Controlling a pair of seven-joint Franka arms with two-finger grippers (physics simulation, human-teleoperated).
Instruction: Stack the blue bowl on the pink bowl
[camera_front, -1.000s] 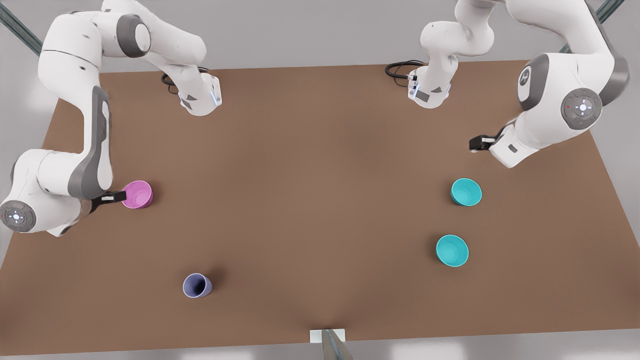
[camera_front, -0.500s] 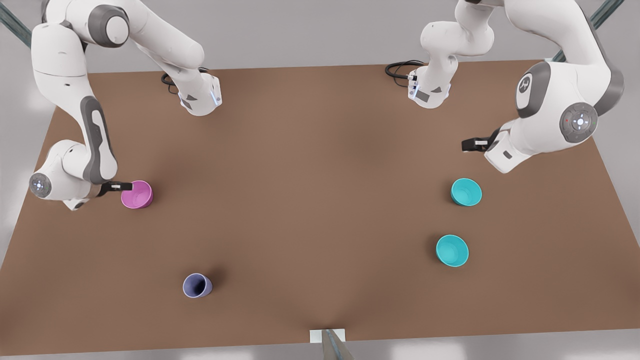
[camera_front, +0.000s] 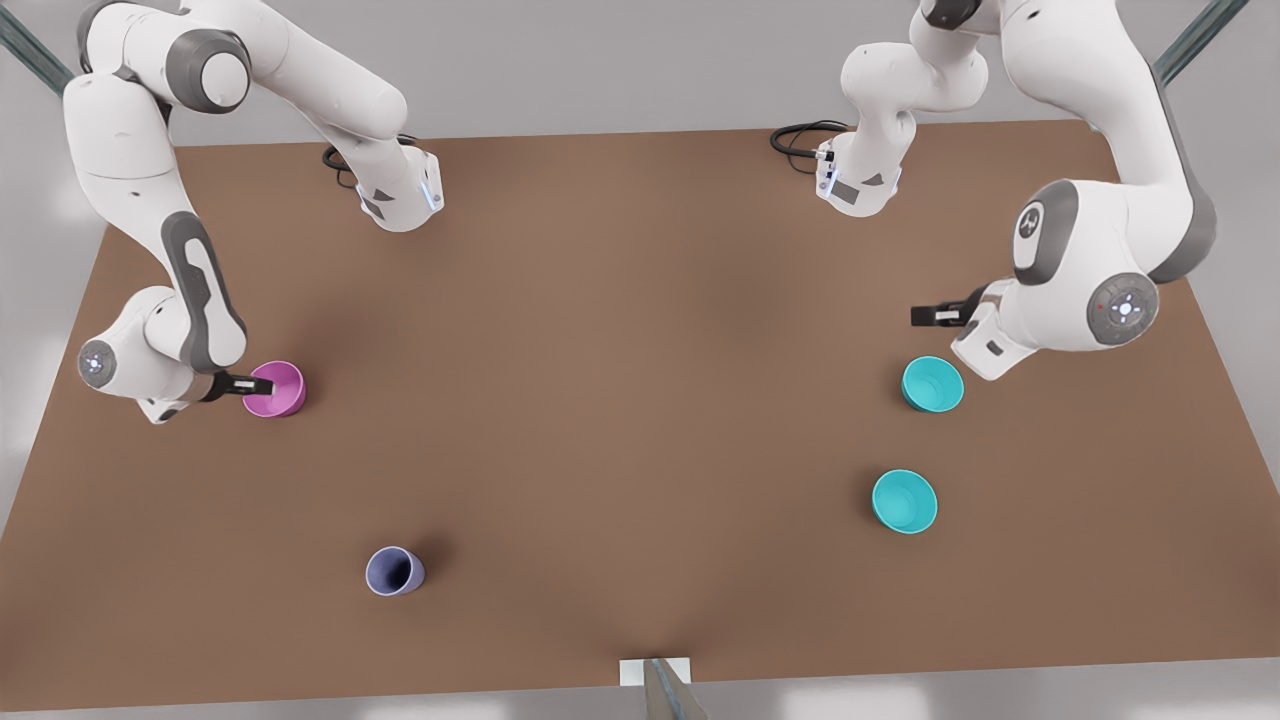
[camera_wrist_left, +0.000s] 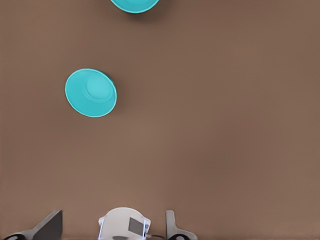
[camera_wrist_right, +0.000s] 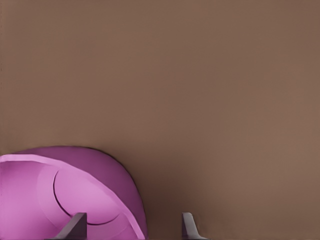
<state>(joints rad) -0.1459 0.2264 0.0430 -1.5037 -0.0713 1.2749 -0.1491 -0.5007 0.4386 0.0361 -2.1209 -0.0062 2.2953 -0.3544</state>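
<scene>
Brown counter (camera_front: 640, 400) carries 4 vessels. Left claw (camera_front: 925, 316) hovers high over the table, short of the nearer blue bowl (camera_front: 933, 384), fingers spread wide, empty. Right claw (camera_front: 248, 384) sits at the rim of the pink bowl (camera_front: 275, 389), fingers apart straddling its wall, not closed on it.

Judgement: bowls look light, rigid, smooth plastic; pinch the rim wall.

A second teal bowl (camera_front: 905, 501) lies near; periwinkle cup (camera_front: 393, 571) well apart. The path between looks unobstructed.

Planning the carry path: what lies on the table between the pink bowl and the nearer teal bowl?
Nothing: the front view shows bare brown table between the round pink plastic bowl and the round teal plastic bowl.
</scene>
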